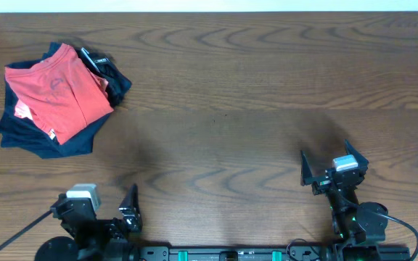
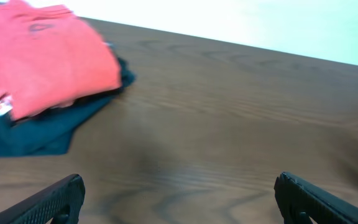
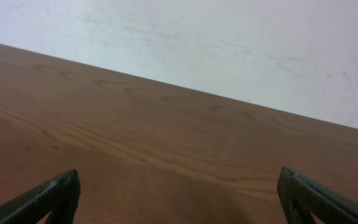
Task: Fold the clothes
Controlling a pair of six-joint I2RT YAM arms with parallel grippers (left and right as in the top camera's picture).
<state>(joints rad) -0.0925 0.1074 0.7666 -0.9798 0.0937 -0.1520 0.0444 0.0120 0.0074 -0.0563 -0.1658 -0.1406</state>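
Your T-shirt (image 1: 58, 90) lies at the table's (image 1: 252, 101) ten o'clock as a flat folded rectangle. It rests on a stack of navy clothes (image 1: 42, 143), whose edges stick out under it at six and three o'clock. A paler pink strip shows at its nine o'clock edge; you cannot tell whether that is part of the shirt or another garment. From this the fold looks done. The shirt likely sits there because that corner serves as the finished pile, out of the working space at centre.

Your left gripper (image 2: 179, 193) hangs at seven o'clock by the near edge, jaws spread wide with nothing between them. Its camera looks toward the stack at its eleven o'clock, well apart. Your right gripper (image 3: 179, 190) sits at five o'clock, likewise spread wide and empty, facing bare wood and the far wall. Both arms are held back and raised well off the table, clear of the cloth.

If you do anything more, only square the shirt on the pile. A careless pinch could drag the top layer and undo the fold.
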